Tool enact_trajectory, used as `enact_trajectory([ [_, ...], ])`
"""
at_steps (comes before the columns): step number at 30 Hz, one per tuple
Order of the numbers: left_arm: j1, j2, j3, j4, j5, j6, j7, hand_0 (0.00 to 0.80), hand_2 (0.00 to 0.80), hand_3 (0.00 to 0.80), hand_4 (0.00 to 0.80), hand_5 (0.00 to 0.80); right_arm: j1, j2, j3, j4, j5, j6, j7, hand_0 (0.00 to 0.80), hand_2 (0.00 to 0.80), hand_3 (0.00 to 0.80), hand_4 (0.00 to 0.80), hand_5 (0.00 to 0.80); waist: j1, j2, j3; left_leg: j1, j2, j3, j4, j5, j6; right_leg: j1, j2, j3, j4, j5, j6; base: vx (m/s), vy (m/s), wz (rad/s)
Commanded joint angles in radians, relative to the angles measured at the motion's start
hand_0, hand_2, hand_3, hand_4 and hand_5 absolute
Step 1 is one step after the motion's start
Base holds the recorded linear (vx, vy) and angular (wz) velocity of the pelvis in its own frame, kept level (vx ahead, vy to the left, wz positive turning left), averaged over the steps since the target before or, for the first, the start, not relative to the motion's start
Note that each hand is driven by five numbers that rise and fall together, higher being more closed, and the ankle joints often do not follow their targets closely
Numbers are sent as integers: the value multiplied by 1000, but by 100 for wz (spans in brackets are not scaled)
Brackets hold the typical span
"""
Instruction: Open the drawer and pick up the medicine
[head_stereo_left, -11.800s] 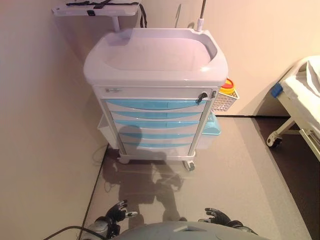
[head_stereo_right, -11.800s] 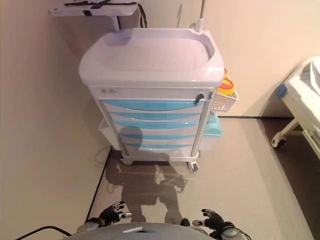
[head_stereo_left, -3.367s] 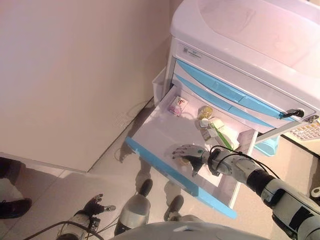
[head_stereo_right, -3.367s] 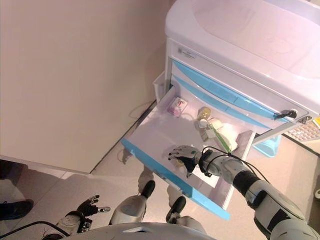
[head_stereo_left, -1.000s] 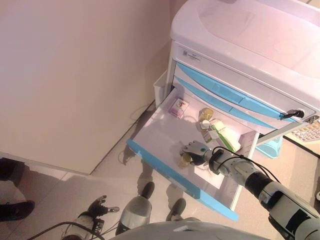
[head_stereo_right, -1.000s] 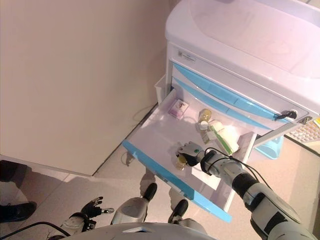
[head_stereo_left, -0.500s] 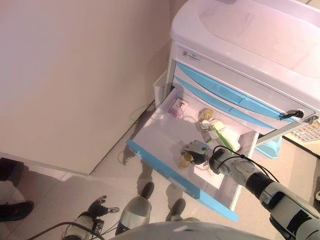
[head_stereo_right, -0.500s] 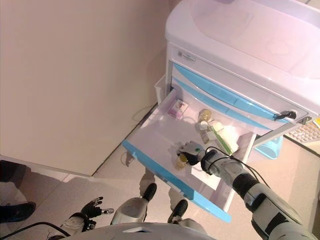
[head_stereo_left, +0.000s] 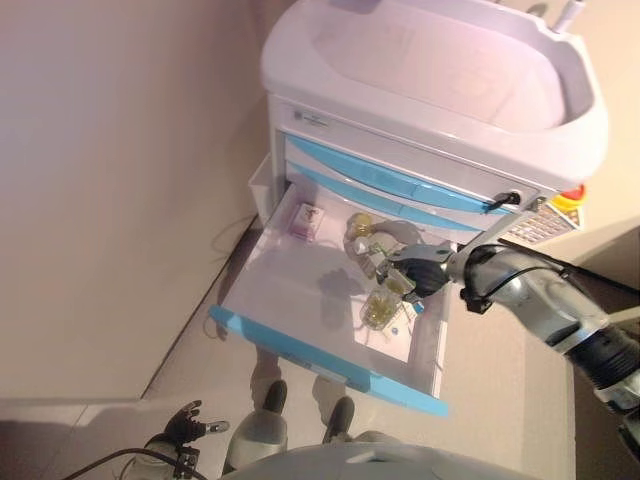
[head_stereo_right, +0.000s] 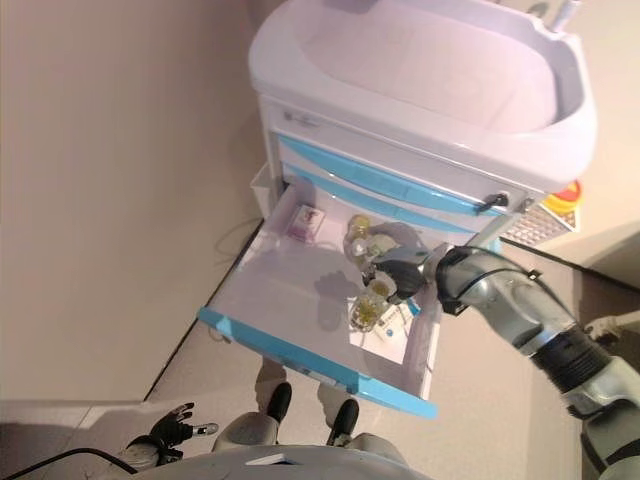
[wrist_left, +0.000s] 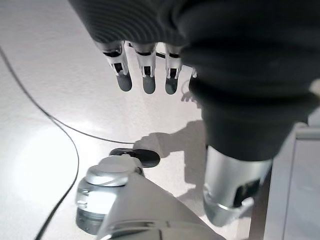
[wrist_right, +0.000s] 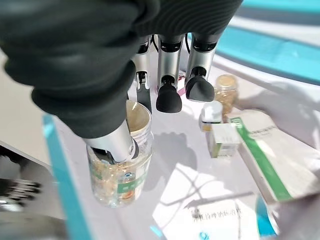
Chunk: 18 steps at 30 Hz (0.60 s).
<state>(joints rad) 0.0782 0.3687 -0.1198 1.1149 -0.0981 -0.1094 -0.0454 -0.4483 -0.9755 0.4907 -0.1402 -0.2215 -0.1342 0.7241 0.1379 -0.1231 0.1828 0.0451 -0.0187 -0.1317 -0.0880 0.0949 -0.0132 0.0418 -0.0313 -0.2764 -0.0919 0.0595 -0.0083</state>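
The third drawer of the white and blue cart stands pulled out. My right hand hangs over its right half, shut on a clear jar of yellow capsules. The right wrist view shows the thumb pressed against the jar's side near the top, with a finger against the rim outside. The jar hangs a little above the drawer floor, and its shadow falls to the left. My left hand hangs low near the floor, fingers relaxed and holding nothing.
Further back in the drawer lie a pink box, a small amber bottle, a white-capped vial and a green and white carton. A paper leaflet lies under the hand. A wire basket hangs on the cart's right side.
The whole view has shifted, so the camera moved. The jar stood on the drawer floor under my right hand; now it hangs from that hand, clear of the floor.
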Motion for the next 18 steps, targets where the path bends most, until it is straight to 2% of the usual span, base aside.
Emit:
enact_trajectory([
  [1, -23, 24, -11, 66, -7, -10, 6, 0, 0, 0, 0, 0, -109, -72, -15, -61, 280, 49, 121, 800, 800, 800, 800, 800, -7, -12, -42, -22, -9, 26, 1, -70, -18, 57, 7, 9, 48, -92, 50, 47, 60, -16],
  [2, -28, 23, -16, 76, -10, -13, 6, 0, 0, 0, 0, 0, -160, -84, -29, -60, 394, 65, 114, 800, 800, 800, 800, 800, -14, -13, -53, -16, -10, 34, 1, -73, -18, 59, 5, 15, 49, -90, 51, 50, 57, -17],
  [4, -34, 20, -24, 80, -14, -12, 9, 0, 0, 0, 0, 0, -210, -80, -39, -47, 474, 95, 69, 800, 800, 800, 800, 800, -19, -14, -61, -10, -12, 40, 1, -75, -16, 61, 5, 23, 47, -88, 52, 52, 60, -21],
  [5, -34, 16, -28, 85, -17, -10, 11, 0, 0, 0, 0, 0, -250, -71, -76, -6, 516, 80, 29, 800, 800, 800, 800, 800, -24, -13, -73, -5, -12, 48, 1, -79, -16, 63, 2, 27, 48, -86, 55, 54, 64, -18],
  [12, -15, -2, -35, 98, -15, -9, 17, 0, 0, 0, 0, 0, -377, -101, -195, 201, 569, -1, -188, 800, 800, 800, 800, 800, -29, -3, -104, 14, -19, 65, 1, -89, -7, 71, -3, 43, 58, -83, 62, 58, 62, -8],
  [18, -3, 3, -43, 122, -21, 3, 18, 0, 0, 0, 0, 0, -510, -159, -189, 401, 588, -25, -344, 800, 800, 800, 800, 800, -17, -6, -114, 28, -32, 57, 1, -96, 0, 80, -4, 39, 63, -85, 62, 60, 36, 1],
])
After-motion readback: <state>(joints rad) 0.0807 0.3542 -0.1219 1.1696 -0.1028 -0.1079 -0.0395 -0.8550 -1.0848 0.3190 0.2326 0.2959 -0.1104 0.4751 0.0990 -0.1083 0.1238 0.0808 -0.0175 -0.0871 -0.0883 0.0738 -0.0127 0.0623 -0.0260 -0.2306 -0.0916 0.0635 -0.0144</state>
